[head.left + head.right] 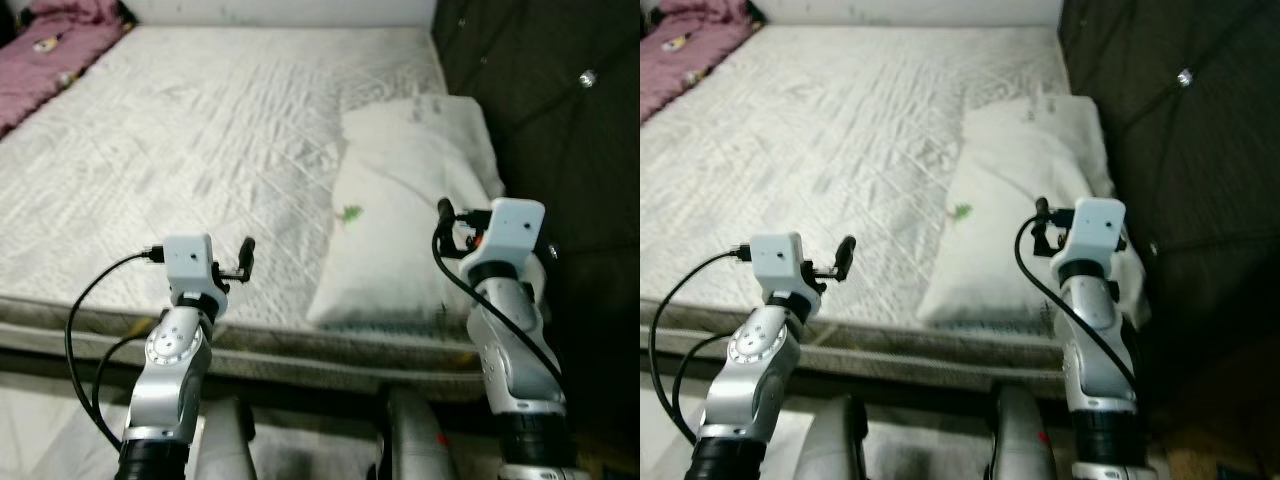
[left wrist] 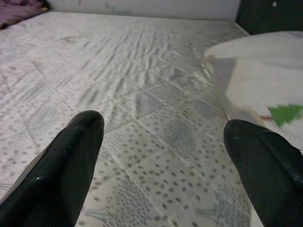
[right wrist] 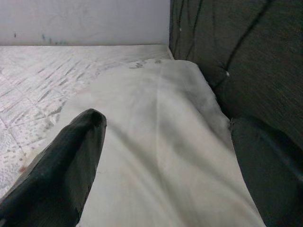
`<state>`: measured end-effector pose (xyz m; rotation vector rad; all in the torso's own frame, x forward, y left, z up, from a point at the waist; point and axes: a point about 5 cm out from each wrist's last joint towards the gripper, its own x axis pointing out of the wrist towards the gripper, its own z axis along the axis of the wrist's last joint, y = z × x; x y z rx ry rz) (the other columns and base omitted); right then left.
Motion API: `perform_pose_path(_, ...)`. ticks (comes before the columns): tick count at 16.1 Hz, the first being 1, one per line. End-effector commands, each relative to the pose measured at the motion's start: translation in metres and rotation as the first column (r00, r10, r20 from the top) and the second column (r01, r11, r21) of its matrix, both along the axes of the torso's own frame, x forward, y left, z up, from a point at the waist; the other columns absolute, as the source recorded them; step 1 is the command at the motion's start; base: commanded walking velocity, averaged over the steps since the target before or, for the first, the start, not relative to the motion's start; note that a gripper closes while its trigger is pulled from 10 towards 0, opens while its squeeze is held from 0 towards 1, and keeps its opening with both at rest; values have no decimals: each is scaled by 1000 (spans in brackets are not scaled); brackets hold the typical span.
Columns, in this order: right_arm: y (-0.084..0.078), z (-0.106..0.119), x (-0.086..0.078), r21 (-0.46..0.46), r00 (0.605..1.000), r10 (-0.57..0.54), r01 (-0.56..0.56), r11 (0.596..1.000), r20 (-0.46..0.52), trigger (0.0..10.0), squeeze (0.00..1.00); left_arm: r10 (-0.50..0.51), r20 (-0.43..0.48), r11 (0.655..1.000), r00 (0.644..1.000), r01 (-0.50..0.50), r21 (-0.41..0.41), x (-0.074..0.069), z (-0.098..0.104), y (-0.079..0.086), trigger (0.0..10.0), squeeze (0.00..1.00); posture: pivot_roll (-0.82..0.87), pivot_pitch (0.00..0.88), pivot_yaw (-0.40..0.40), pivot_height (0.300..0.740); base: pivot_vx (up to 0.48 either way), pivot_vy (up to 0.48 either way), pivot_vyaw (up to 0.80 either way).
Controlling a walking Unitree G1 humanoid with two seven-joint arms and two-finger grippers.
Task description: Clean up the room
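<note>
A white pillow (image 1: 410,200) with a small green mark (image 1: 352,213) lies on the right side of a bare quilted mattress (image 1: 200,130), against a dark padded headboard (image 1: 560,110). My right gripper (image 3: 165,123) hovers open just above the pillow's near end, with nothing between its fingers. My left gripper (image 2: 163,127) is open too, held over the mattress's front edge to the left of the pillow (image 2: 255,71). A crumpled purple blanket (image 1: 50,55) lies at the far left corner of the bed.
The mattress's front edge (image 1: 300,345) runs just ahead of my arms. A pale wall (image 3: 85,23) closes off the far side of the bed. The headboard stands close on my right arm's side.
</note>
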<state>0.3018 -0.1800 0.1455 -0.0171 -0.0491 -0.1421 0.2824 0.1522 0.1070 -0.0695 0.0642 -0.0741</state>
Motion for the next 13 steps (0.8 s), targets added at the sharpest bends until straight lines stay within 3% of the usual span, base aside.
perform_pose_path(1,0,1,2,-1,1000,3,-3,1000,-1,10000,0,-1,-5,1000,1000,1,0,0,-2,1,10000,0,29,0,27,666,0,0,0)
perform_pose_path(7,-5,-8,-3,-24,1000,-12,11,1000,-28,10000,0,-3,-7,1000,1000,3,-2,1,-3,1,10000,0,22,0,30,740,0,0,0)
perform_pose_path(13,-8,-22,-7,-30,996,-19,17,999,-85,10000,0,-2,-11,1000,1000,2,-3,1,-3,0,10000,0,24,0,28,740,0,0,0)
